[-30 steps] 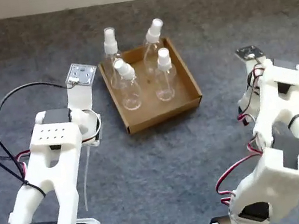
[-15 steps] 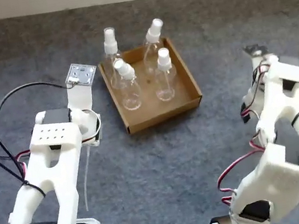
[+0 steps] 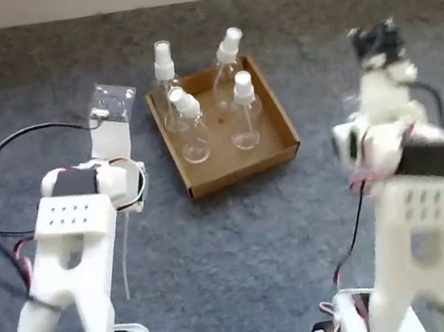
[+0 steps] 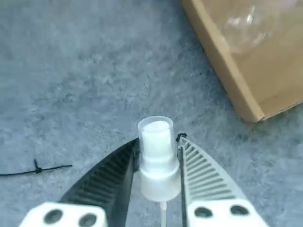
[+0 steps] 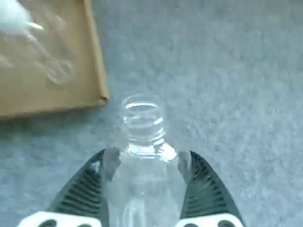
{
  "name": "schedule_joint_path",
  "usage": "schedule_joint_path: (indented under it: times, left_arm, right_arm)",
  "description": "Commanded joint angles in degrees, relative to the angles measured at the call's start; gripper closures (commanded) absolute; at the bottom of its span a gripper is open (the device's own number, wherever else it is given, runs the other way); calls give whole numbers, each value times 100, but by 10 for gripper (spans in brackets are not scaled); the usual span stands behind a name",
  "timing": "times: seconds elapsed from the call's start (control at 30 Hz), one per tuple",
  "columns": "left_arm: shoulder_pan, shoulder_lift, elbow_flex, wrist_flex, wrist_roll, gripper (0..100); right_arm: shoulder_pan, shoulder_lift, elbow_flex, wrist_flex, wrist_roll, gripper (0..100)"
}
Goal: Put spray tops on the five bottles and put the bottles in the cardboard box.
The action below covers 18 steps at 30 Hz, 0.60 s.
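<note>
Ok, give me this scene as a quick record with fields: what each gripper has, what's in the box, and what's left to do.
left gripper: shut on a spray top, over the grey carpet
right gripper: shut on an open bottle, neck bare
cardboard box: four capped bottles standing inside
left to do: spray top onto the open bottle, then that bottle into the cardboard box
</note>
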Motion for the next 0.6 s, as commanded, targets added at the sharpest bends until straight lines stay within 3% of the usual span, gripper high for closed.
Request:
schedule_joint_path:
  times: [0.0,0.17,0.33,0.43,0.57]
  left_arm:
    - [127,-1420,-286,396,35,951]
    - [136,-2352,-1569,993,44,954]
    - [189,-2387,-3178,1336,202,954]
    - [646,-2387,-3714,1336,255,954]
    - [1745,-2387,-3864,1187,255,955]
  right_arm:
    - [-901,-1174,971,-567,-510,994]
    - [-2563,-1323,1947,-1182,-1389,994]
    - [-3495,-1481,2229,-1358,-1380,994]
    - [-3802,-1868,2325,-1393,-1371,994]
    - [-4119,-2633,2527,-2000,-1380,994]
